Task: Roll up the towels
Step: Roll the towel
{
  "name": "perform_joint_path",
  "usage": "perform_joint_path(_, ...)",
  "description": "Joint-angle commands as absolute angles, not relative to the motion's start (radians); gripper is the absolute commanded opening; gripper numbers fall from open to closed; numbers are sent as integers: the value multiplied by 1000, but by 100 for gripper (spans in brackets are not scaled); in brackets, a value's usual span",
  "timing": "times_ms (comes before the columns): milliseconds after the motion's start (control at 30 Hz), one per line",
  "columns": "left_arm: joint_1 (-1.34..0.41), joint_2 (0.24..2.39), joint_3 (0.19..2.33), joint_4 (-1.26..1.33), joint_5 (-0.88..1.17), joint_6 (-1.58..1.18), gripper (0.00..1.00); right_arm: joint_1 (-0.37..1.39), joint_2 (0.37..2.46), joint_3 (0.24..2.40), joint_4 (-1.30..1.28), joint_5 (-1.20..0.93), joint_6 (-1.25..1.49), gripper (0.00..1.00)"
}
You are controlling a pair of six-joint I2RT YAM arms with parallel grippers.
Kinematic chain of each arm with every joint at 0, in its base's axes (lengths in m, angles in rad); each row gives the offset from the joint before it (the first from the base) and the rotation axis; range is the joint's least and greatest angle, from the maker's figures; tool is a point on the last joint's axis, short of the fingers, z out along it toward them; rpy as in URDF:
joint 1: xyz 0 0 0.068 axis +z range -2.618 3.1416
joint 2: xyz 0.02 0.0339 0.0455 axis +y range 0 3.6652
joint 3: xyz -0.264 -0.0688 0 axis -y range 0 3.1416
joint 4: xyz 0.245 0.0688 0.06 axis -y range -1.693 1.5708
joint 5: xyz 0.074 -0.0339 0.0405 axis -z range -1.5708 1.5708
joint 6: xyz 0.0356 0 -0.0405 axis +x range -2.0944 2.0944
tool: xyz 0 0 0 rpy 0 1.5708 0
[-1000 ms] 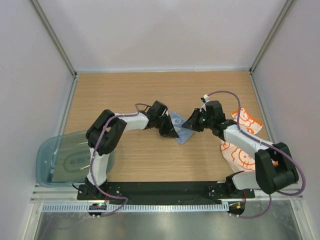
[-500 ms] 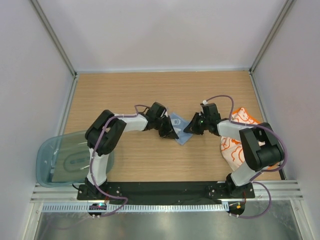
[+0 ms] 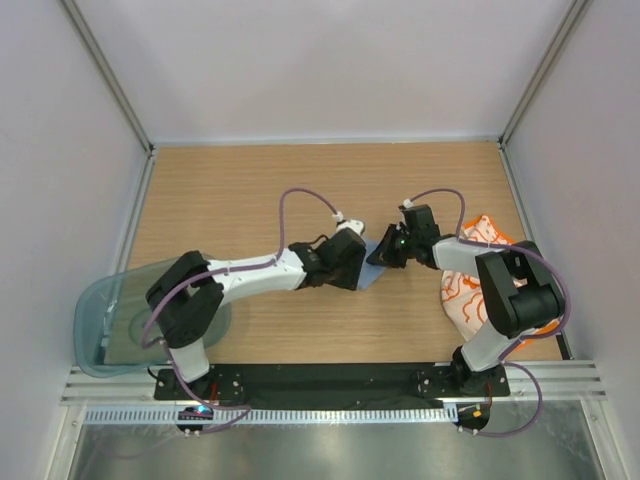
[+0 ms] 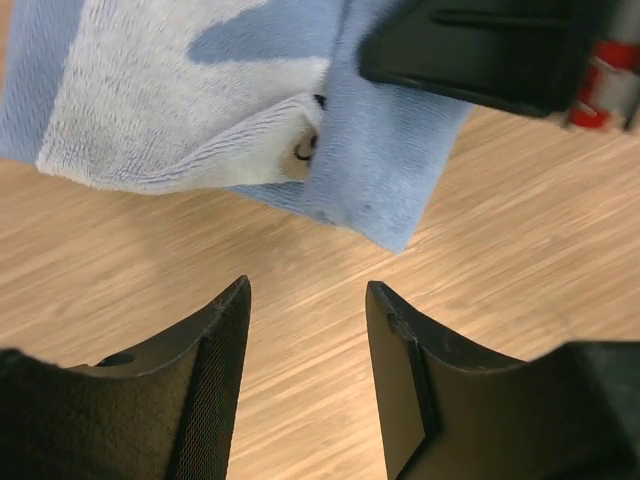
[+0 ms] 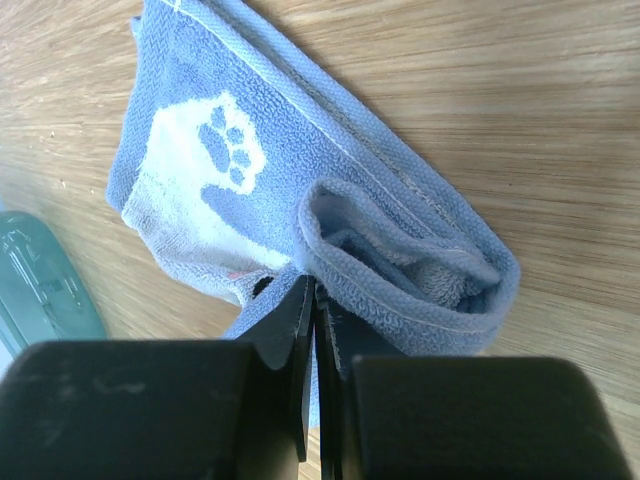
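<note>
Of the blue towel (image 3: 368, 274) I see very little from above: only a narrow strip in the middle of the table (image 3: 250, 190), because both wrists stand over it. The right wrist view shows it better. The blue towel (image 5: 200, 170) lies flat on the wood with a white paw print on it, and its lower right end is turned over into a loose, thick roll. The near end of this roll is cut off behind the right fingers (image 5: 288, 340). They are pressed together, clamped on the edge of the blue towel just at the start of the roll. How much cloth is between them I cannot tell.

In the left wrist view the blue towel (image 4: 150, 90) fills the upper part of the frame and one black right finger lies over its upper right corner. The left fingers (image 4: 215, 380) stand apart at the bottom of the frame, with only bare wood between them, near the towel's edge but not touching it.

The orange and white towels (image 3: 458, 300) lie in a heap at the right side of the table, well apart from the blue one. The right arm crosses over them, so I cannot count them.

The tray (image 3: 100, 320) sits at the lower left of the table. The left arm covers its right side, and its content is hard to make out.
</note>
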State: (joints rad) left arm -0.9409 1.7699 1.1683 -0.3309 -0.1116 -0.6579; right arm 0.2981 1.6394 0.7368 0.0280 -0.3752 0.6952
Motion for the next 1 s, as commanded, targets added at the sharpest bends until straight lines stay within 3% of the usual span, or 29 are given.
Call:
perform_joint_path(0,-1061,1738,1213,-358,-461,-468,51,298,1655,765,-26,-350,649,8)
perform_joint_path(367,-1146,1815,1219,-112,-427,-250,57,302,1641,792,-67,-382,614,8)
perform_joint_path(733,-1146,1899,1232,-29,-310,-161,66,302,1654,816,-71,-417,601,8)
perform_joint_path(967,-1135,1971,1238,-15,-380,-183,67,302,1657,821,-75,-430,595,8)
